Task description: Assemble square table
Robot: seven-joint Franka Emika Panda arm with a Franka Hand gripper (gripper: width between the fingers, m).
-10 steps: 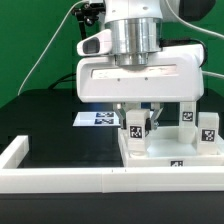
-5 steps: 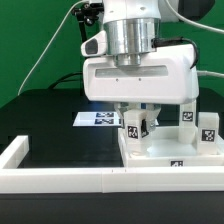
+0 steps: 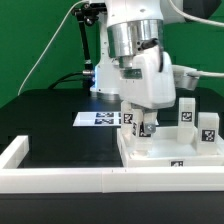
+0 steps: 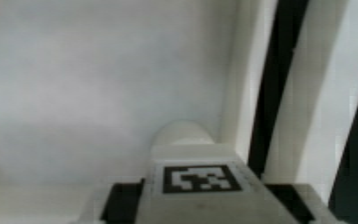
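The white square slab (image 3: pixel 165 150) lies against the border wall at the exterior view's right, a tag on its front edge. My gripper (image 3: pixel 140 126) comes straight down over the slab's near-left corner, shut on a short white tagged leg (image 3: pixel 133 124) that stands upright there. In the wrist view the leg (image 4: pixel 201 170) runs away from the camera onto the slab (image 4: pixel 87 90), tag facing up, with a dark finger pad (image 4: pixel 130 203) on either side of it. Two more legs (image 3: pixel 186 112) (image 3: pixel 208 130) stand upright on the slab's right side.
The long low white border wall (image 3: pixel 60 180) runs along the front and turns up at the exterior view's left. The marker board (image 3: pixel 97 119) lies flat on the black table behind the slab. A dark strip (image 4: pixel 286 80) shows beside the slab's edge.
The hand has turned about its vertical axis over the leg, from broad face towards the camera to edge-on. The leg stays in the same spot on the slab.
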